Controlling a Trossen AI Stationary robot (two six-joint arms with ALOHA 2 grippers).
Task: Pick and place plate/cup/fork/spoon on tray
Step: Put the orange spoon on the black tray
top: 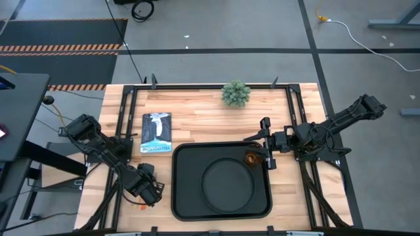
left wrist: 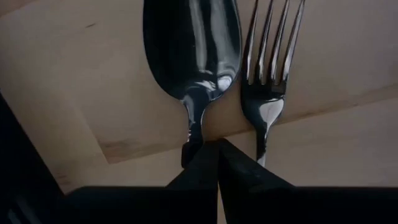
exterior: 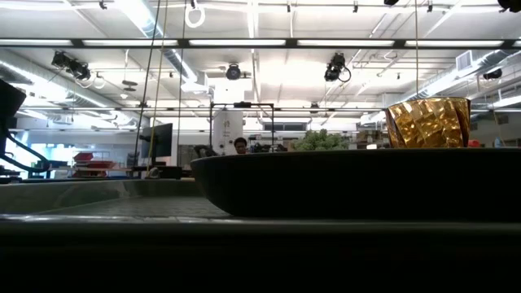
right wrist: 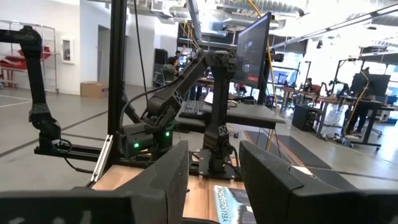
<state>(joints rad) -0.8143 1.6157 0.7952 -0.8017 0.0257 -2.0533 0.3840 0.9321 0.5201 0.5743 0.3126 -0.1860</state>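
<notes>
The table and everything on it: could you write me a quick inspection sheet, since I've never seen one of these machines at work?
Surface: wooden table, framed by black rails.
Job's things: black tray near the front; round plate lies in it; amber cup stands in the tray's far right corner. Spoon and fork lie side by side on the wood, left of the tray.
Clutter: a book and a small green plant.
Grippers: left gripper shut at the spoon's handle; right gripper part open, pointing sideways high above the table.
Cables: cables on the floor beyond the table.
Surroundings: a workshop hall with desks, monitors and people far off.
</notes>
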